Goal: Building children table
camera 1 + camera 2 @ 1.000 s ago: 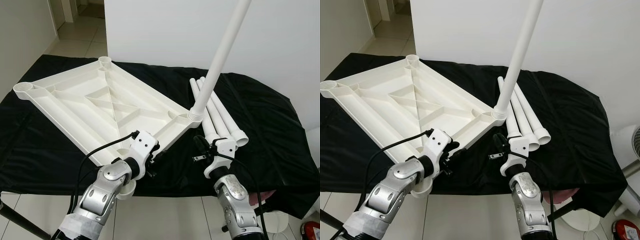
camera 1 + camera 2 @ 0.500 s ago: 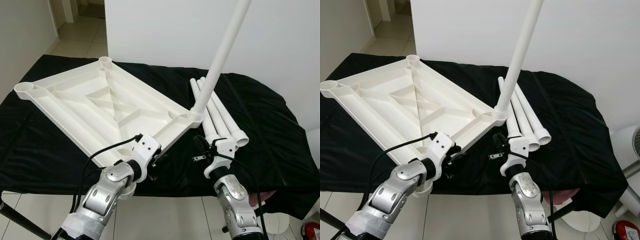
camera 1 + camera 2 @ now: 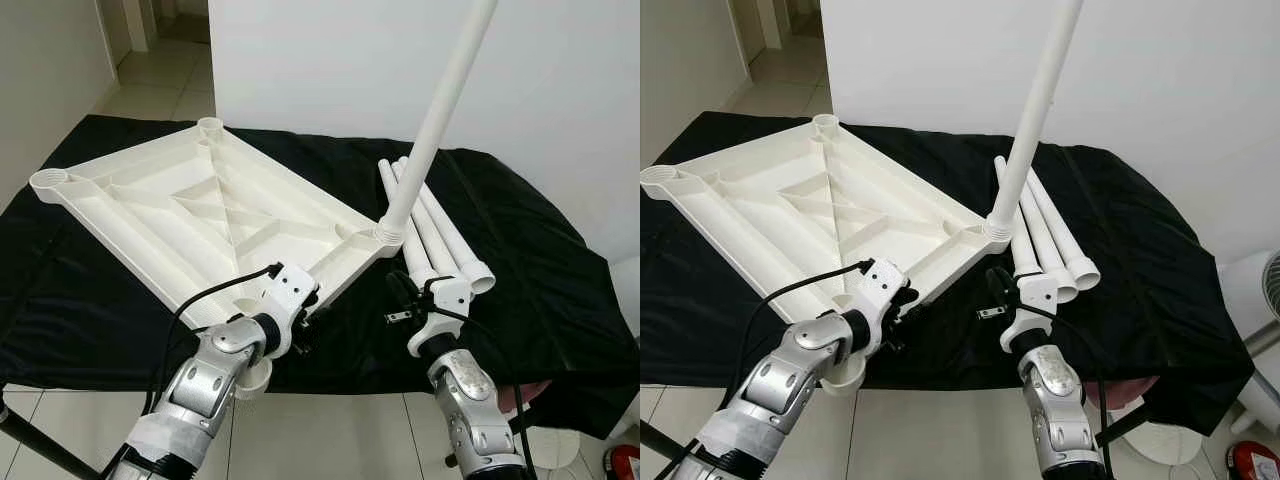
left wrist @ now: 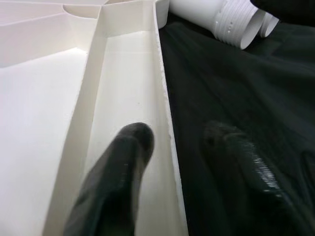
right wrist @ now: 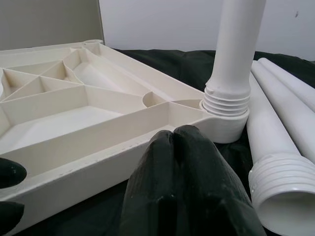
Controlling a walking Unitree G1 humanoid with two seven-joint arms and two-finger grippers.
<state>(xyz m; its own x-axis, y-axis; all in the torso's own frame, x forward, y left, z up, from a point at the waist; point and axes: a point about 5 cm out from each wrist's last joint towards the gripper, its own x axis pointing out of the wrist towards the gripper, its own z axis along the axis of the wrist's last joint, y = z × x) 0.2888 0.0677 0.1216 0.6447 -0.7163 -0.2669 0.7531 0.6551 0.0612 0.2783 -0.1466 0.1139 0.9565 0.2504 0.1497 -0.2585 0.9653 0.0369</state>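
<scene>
The white plastic tabletop (image 3: 170, 215) lies upside down on a black-covered table. One white leg (image 3: 432, 130) stands in its right corner socket (image 3: 388, 235), leaning slightly. Three loose legs (image 3: 445, 240) lie side by side to the right of it. My left gripper (image 3: 303, 322) is open at the tabletop's front rim (image 4: 165, 98). One of its fingers (image 4: 129, 147) is inside the rim channel and the other is outside, over the cloth. My right gripper (image 3: 398, 297) is shut on nothing (image 5: 173, 135), low over the cloth in front of the standing leg.
The black cloth (image 3: 540, 270) hangs over the table's front edge. The tabletop's near corner socket (image 3: 252, 378) juts past that edge under my left arm. A white wall (image 3: 320, 60) stands behind. There is tiled floor (image 3: 330, 440) in front, with a red object (image 3: 622, 462) at the lower right.
My left arm has shifted slightly along the tabletop's front rim. The right arm, the standing leg and the loose legs have stayed put.
</scene>
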